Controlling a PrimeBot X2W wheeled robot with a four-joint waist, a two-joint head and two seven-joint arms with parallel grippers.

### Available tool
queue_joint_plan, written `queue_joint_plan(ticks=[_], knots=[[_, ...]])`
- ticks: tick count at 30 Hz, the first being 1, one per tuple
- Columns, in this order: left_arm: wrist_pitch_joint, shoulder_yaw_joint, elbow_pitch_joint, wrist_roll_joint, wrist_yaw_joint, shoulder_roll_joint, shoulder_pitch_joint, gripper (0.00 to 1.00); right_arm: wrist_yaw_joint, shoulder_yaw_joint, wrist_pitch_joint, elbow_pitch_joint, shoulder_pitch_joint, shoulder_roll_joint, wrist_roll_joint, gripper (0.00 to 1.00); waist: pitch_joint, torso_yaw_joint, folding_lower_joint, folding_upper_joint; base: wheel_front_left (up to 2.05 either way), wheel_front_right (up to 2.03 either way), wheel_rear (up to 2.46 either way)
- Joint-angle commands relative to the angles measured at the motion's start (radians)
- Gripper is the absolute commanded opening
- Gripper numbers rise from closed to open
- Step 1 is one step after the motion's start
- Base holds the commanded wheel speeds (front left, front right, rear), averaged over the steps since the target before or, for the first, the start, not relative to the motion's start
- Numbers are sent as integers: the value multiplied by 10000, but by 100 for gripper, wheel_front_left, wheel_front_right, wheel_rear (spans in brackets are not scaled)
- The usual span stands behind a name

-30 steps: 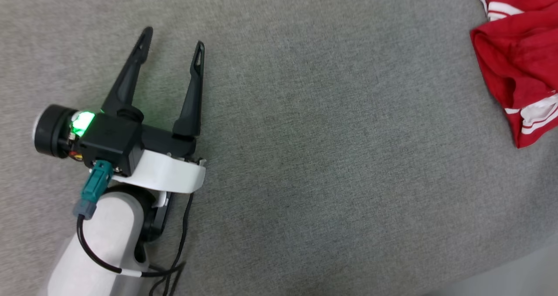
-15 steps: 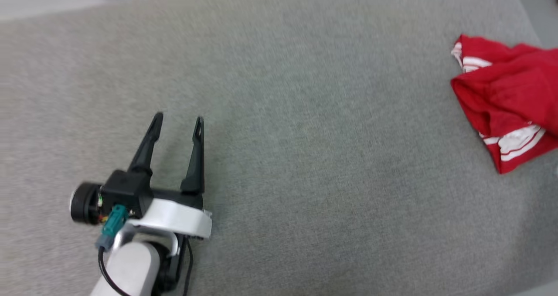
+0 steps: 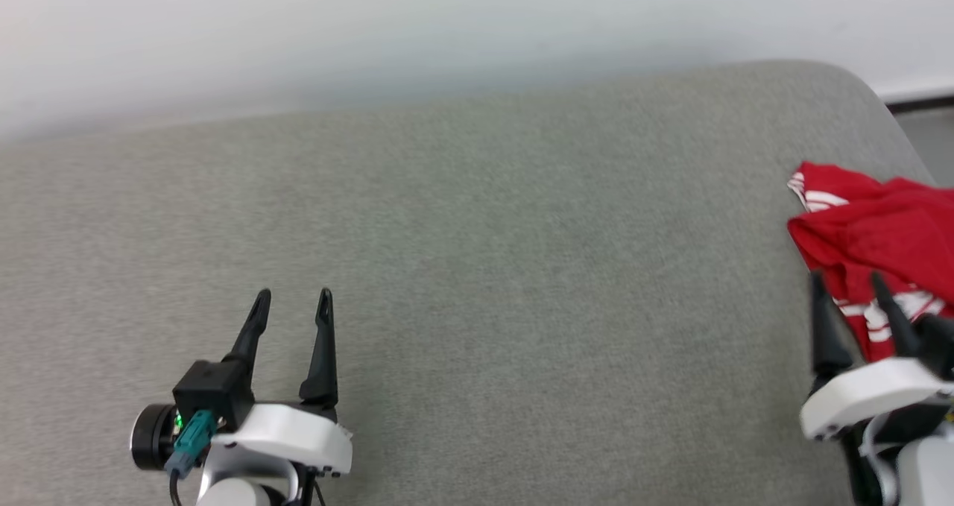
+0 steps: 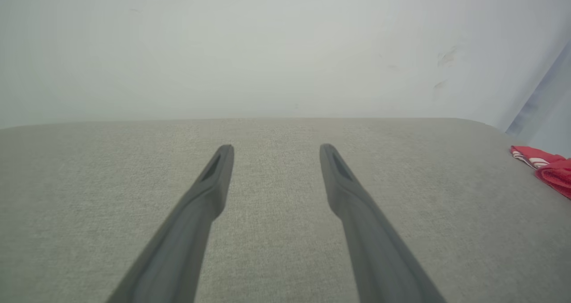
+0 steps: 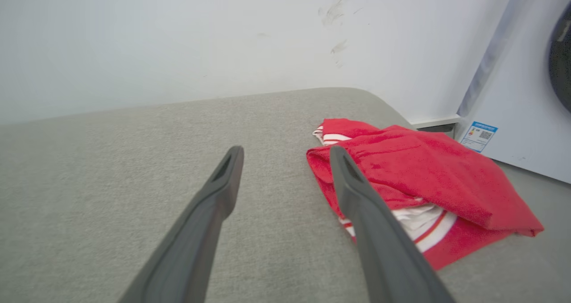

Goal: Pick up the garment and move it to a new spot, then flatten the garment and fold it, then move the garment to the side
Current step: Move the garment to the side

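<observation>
The garment (image 3: 887, 245), a bright red T-shirt with white striped trim, lies crumpled at the right end of the grey cushioned surface (image 3: 484, 267). In the right wrist view the garment (image 5: 424, 173) sits just right of and beyond my fingers, and at the far right edge of the left wrist view a bit of the garment (image 4: 546, 169) peeks in. My right gripper (image 3: 850, 282) stands open at the lower right, its tips at the garment's near edge, holding nothing. My left gripper (image 3: 292, 297) is open over bare surface at the lower left, far from the garment.
A white wall (image 3: 447, 29) runs behind the grey surface. The surface's rounded right corner (image 3: 857, 81) ends near the garment. Right of it stands a white appliance (image 5: 522, 93) with a label sticker (image 5: 479, 136).
The head camera has tilted up, bringing the wall and the surface's far edge into the picture. My right gripper has come into view beside the garment. The left gripper stays open.
</observation>
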Motion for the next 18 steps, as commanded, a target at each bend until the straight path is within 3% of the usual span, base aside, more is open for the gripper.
queue_joint_plan(ticks=[1, 10, 18], knots=[[-87, 78, 76, -38, 6, 7, 170, 100, -12, 83, 106, -342, 290, 136, -68, 100, -370, 312, 3, 0, 0, 0, 0], [-134, 498, 257, -180, 84, -8, 981, 100, -10, 885, 1294, -2931, 2128, 688, 61, 100, -1385, 839, 3, 0, 0, 0, 0], [-147, 533, 314, 30, 167, 202, 1459, 100, -10, 1605, 1854, -4368, 2987, 765, -111, 100, -1664, 1078, 3, 0, 0, 0, 0]])
